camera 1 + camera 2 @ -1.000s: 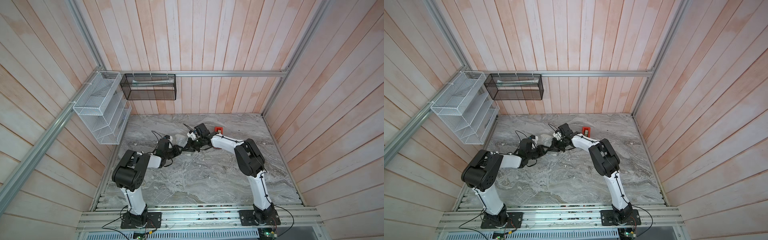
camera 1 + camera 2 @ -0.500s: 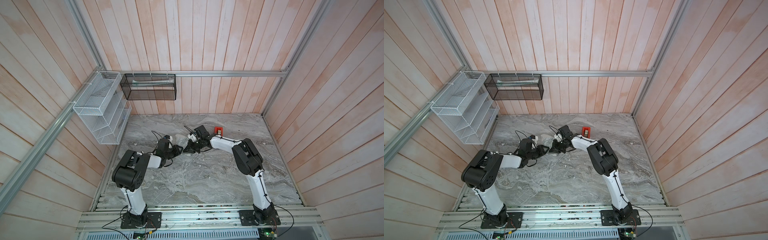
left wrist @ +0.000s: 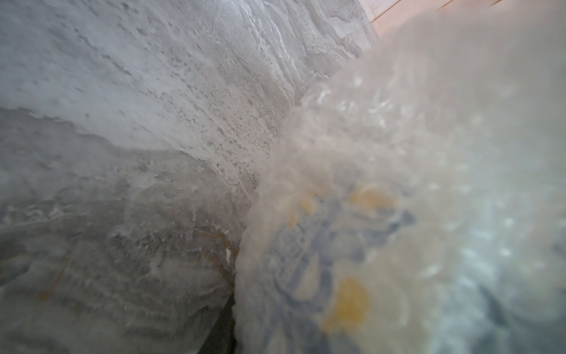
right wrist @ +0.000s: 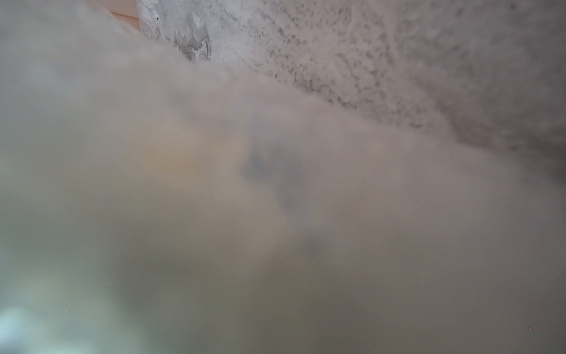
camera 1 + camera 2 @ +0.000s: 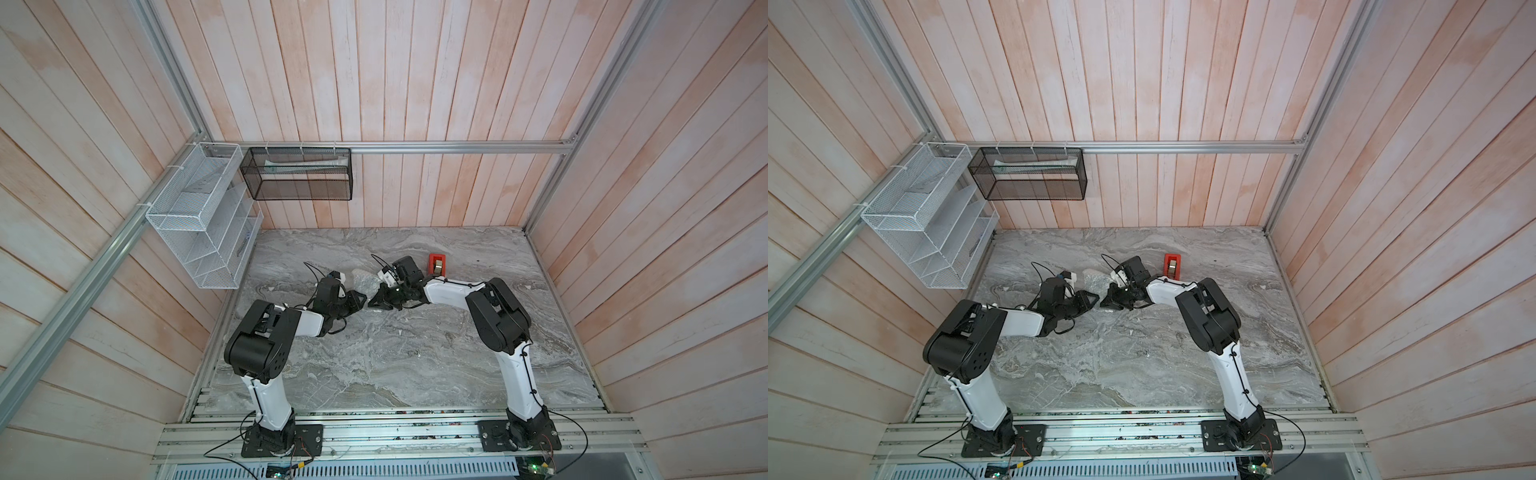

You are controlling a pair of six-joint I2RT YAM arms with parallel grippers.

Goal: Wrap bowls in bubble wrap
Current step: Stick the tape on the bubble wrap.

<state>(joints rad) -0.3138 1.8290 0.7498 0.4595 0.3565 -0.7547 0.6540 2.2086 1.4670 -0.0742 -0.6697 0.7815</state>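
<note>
The bubble wrap (image 5: 366, 281) (image 5: 1096, 281) is a whitish bundle at mid-table, just behind the two gripper tips. In the left wrist view the bowl (image 3: 333, 263) shows blue and yellow through the bubble wrap (image 3: 398, 122), close to the lens. My left gripper (image 5: 359, 299) (image 5: 1093, 300) reaches in from the left and appears shut on the wrapped bundle; its fingers are hidden. My right gripper (image 5: 377, 302) (image 5: 1107, 304) faces it from the right, shut, with the bubble wrap (image 4: 214, 214) blurred across its whole view and a faint blue patch of the bowl (image 4: 269, 171).
A red tape dispenser (image 5: 437, 264) (image 5: 1173, 266) stands on the marble table behind the right arm. A white wire rack (image 5: 199, 216) hangs on the left wall and a black mesh basket (image 5: 299, 174) on the back wall.
The right gripper has come down a little, close to the left gripper at the bundle. The left arm has hardly moved.
</note>
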